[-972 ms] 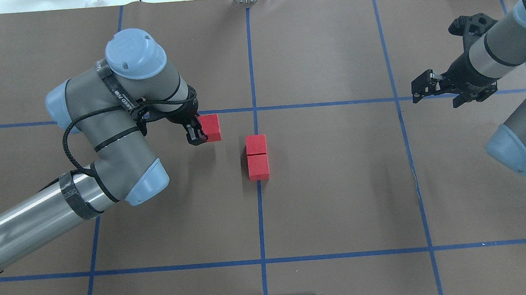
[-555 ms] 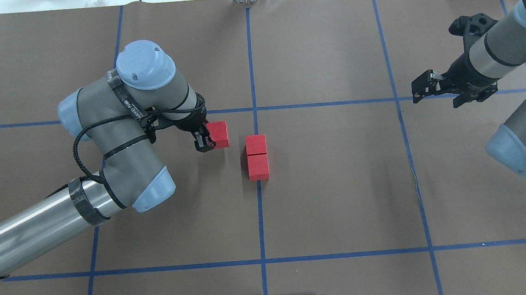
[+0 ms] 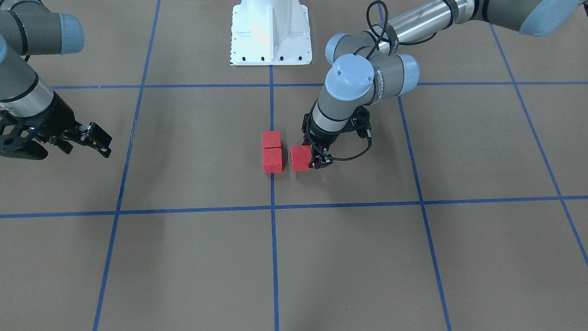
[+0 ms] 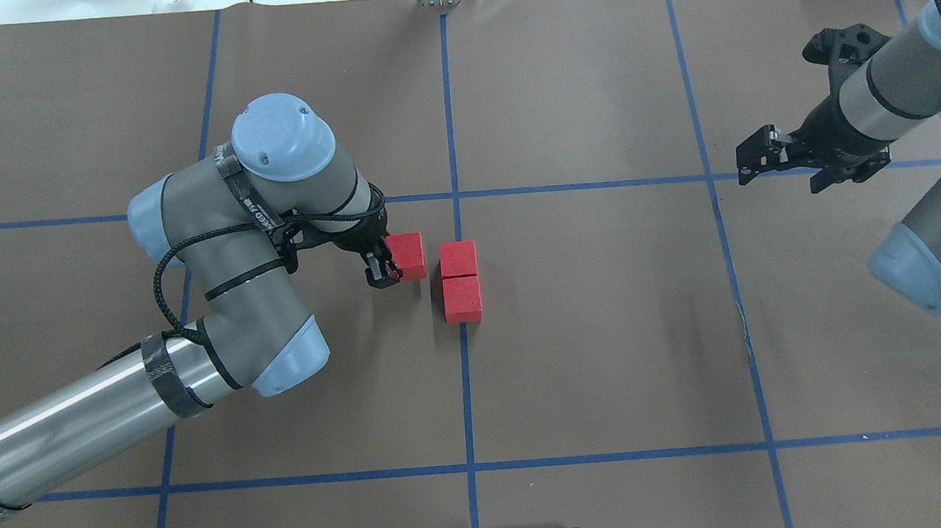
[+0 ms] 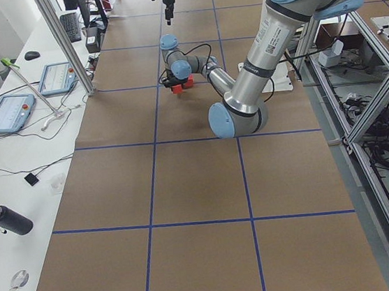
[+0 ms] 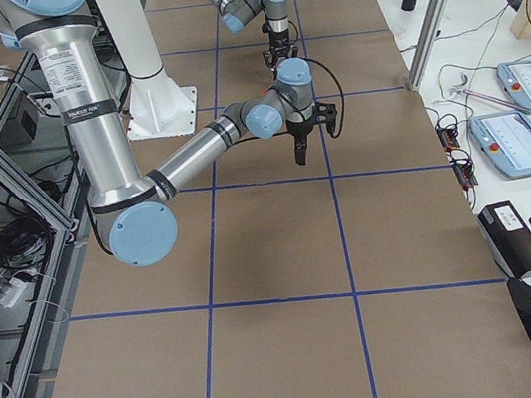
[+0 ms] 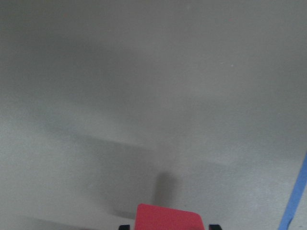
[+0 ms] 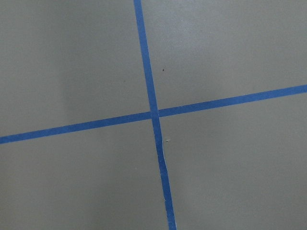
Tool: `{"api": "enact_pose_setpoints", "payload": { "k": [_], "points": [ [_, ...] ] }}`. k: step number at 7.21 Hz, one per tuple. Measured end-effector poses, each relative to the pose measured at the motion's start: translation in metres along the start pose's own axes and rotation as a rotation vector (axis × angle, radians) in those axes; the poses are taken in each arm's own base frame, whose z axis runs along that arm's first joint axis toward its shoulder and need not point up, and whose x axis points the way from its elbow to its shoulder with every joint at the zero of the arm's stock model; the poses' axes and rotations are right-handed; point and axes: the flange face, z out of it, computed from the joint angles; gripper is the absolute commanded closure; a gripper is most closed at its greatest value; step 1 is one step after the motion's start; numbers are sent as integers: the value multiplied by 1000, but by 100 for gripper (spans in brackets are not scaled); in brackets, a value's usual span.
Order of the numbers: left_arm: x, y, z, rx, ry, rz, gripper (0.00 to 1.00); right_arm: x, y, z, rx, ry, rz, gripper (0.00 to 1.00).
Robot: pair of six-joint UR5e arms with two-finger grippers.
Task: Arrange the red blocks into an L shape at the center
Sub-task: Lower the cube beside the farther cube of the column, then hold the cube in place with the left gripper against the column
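- The left gripper [image 4: 387, 259] has its fingers clamped on one red block [image 4: 409, 256].
- That block sits just beside the far block [image 4: 458, 258], with a small gap.
- The far block touches the near block [image 4: 462, 299] on the middle blue line [image 4: 465, 380].
- The right gripper [image 4: 791, 165] is far off, fingers apart, holding nothing.

**Work cell surroundings: bench, side table, framing**

Bench [image 4: 609, 354]: covered in brown paper, ruled into large squares by blue tape lines [image 4: 466, 397]. White metal base plate [image 3: 271, 46] at one long edge. White side table [image 5: 14, 166] along the opposite edge, carrying a screen pendant [image 5: 8, 114], a black bottle [image 5: 7, 220] and loose cables. Aluminium frame post [image 5: 63, 44] beside it. Lighting even, shadows soft.
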Motion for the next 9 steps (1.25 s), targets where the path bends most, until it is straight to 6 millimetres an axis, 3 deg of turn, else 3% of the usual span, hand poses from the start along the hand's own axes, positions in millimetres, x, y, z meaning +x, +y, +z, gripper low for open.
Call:
{"api": "enact_pose_setpoints", "payload": {
  "k": [3, 9],
  "points": [
    [-3, 15, 9, 3, -6, -1, 100, 0, 0, 0, 0, 1, 0, 0],
    [-4, 14, 12, 5, -9, 0, 100, -1, 0, 0, 0, -1, 0, 0]
  ]
}}
